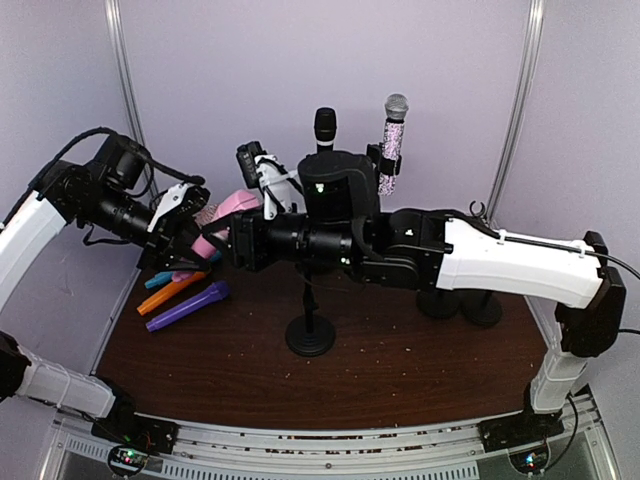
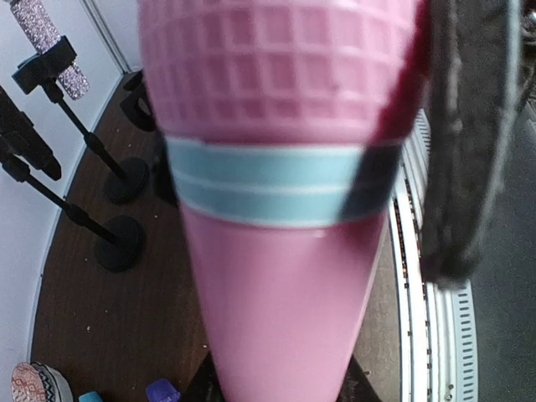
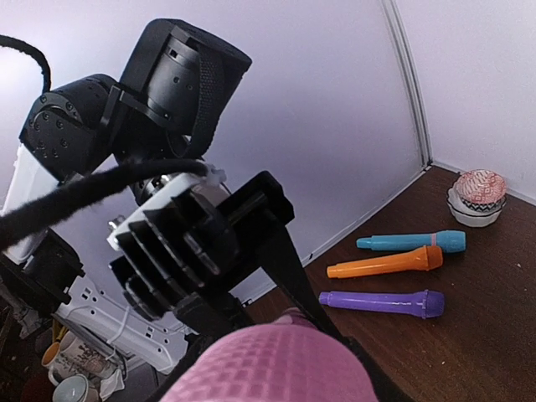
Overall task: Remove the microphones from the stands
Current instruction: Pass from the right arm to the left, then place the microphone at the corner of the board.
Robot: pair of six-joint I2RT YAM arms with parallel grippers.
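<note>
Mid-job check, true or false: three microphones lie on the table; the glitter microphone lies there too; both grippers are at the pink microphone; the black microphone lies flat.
Three microphones lie on the table: true, teal, orange and purple.
Glitter microphone lies there too: false, it is clipped in a stand.
Left gripper and right gripper are at the pink microphone: true.
Black microphone lies flat: false, it stands upright.

Pale lilac walls (image 1: 200, 60) enclose a dark brown wooden table (image 1: 400, 370) on three sides.
</note>
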